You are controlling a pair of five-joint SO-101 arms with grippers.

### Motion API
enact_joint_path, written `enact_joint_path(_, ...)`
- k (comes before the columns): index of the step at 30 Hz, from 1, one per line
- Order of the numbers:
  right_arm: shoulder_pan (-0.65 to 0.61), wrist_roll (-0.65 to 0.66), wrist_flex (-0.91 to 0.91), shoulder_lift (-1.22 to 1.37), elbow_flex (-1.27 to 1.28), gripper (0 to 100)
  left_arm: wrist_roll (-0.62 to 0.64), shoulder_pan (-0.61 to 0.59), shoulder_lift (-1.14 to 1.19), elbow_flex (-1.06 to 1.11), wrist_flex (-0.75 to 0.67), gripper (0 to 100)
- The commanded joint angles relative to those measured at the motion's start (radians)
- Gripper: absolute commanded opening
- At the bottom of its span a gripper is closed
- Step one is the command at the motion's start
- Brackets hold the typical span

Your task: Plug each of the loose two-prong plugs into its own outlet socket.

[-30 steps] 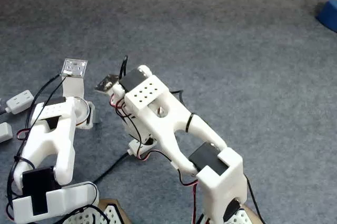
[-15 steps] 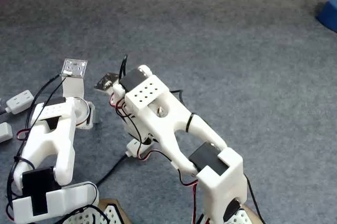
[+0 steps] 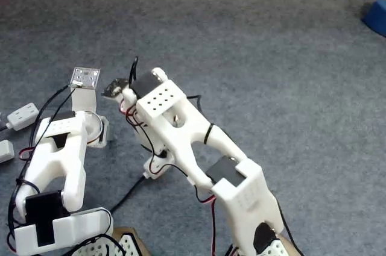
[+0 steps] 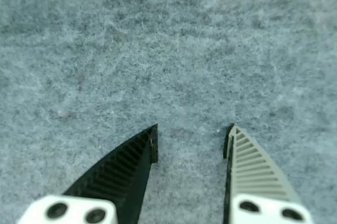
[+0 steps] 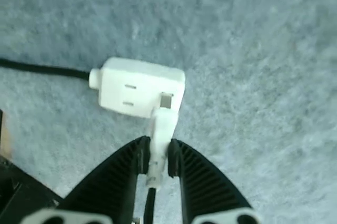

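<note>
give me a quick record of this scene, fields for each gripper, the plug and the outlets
surface: grey carpet
left gripper: open, nothing between the fingers, over bare carpet
right gripper: shut on the white plug
white plug: its tip sits at one socket of the outlet block; cannot tell if it is fully seated
outlet block: white, lying flat, with a black cord out of one end
second outlet: white, near the left edge of the high view, nothing plugged in

Free: wide carpet area (image 3: pixel 289 75) beyond and right of the right arm (image 3: pixel 181 132).
Blocked: outlet socket (image 3: pixel 24 115) at left edge; black cable (image 3: pixel 128 191) beside the left arm (image 3: pixel 60 159).
</note>
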Motion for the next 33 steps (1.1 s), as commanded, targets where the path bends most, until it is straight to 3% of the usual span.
enact_joint_path(1, 0.016, 0.003, 0.007, 0.053, -0.051, 0.7, 0.005, 0.019, -0.018, -0.001, -0.02, 21)
enact_joint_path(17, -0.021, -0.043, -0.004, 0.125, -0.05, 0.8, 0.009, 0.013, -0.018, -0.002, -0.02, 21)
enact_joint_path(26, -0.018, -0.212, -0.174, 0.124, -0.047, 0.8, 0.061, -0.031, -0.019, -0.008, -0.034, 21)
enact_joint_path(33, 0.005, -0.247, -0.216, 0.125, -0.047, 0.8, 0.061, -0.03, -0.018, -0.008, -0.04, 21)
